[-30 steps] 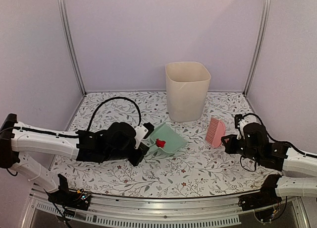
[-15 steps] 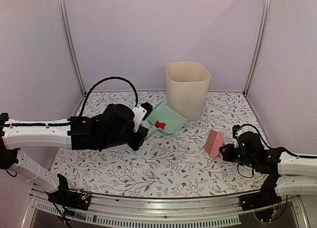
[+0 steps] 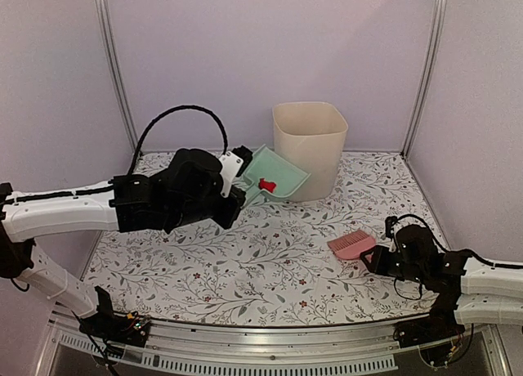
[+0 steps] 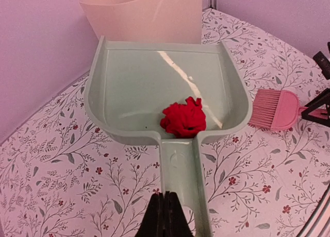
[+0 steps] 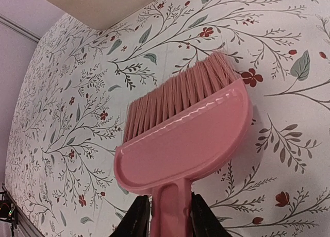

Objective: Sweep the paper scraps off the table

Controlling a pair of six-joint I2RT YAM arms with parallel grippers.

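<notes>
One red paper scrap (image 3: 265, 184) lies in the mint-green dustpan (image 3: 282, 173), which hangs in the air beside the cream bin (image 3: 309, 147). In the left wrist view the scrap (image 4: 183, 118) sits at the dustpan's (image 4: 154, 72) near wall, by the handle. My left gripper (image 3: 243, 198) is shut on the dustpan's handle (image 4: 181, 180); its jaws (image 4: 165, 216) show pressed together on the handle's left rim. My right gripper (image 3: 372, 254) is opening around the handle of the pink brush (image 3: 351, 245), which lies low and flat over the table (image 3: 270, 270). No other scraps show.
The cream bin (image 4: 144, 15) stands upright at the back centre, just beyond the dustpan's open mouth. The brush (image 5: 191, 129) points its bristles toward the bin side. Lilac walls enclose the table on three sides; a metal rail (image 3: 270, 339) runs along the near edge.
My left arm has lifted the dustpan with the red scrap up and back toward the bin. My right arm has lowered the brush from upright to flat and drawn it nearer.
</notes>
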